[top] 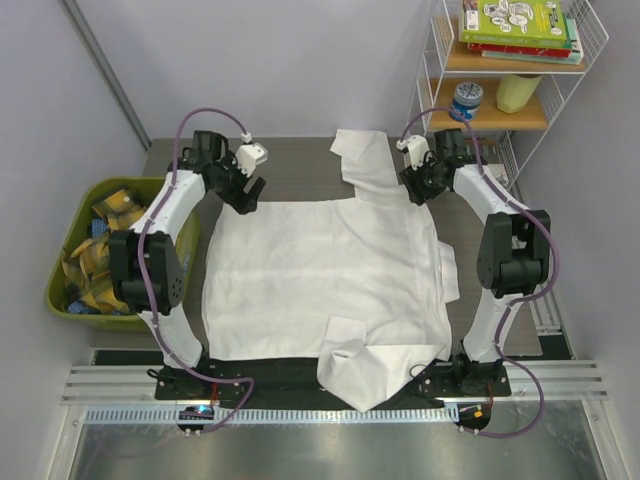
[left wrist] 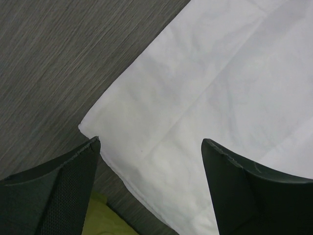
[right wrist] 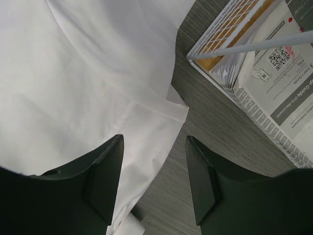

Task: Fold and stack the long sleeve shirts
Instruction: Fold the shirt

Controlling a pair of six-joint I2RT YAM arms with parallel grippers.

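White long sleeve shirt [top: 320, 270] lies spread flat across most of the dark wood-grain table [top: 290, 165]. One sleeve [top: 365, 160] is bent toward the far edge, and another [top: 370, 370] is crumpled over the near edge. Left of the table stands a green bin [top: 70, 290] of yellow-and-black plaid cloths [top: 110, 215]. At the far right is a white wire shelf [top: 590, 40] carrying books [top: 515, 20].

The left gripper [top: 245, 195] is at the shirt's far left corner and the right gripper [top: 418, 190] at its far right.

The left wrist view shows what the top view cannot. That gripper [left wrist: 150, 143] is spread wide, nothing between its fingers, with the shirt's hemmed corner [left wrist: 98, 127] beneath the gap. The right wrist view likewise shows its gripper [right wrist: 154, 140] released, straddling a folded shirt edge [right wrist: 166, 105]. A printed guide [right wrist: 288, 98] with a QR code sits in the shelf's lowest basket.
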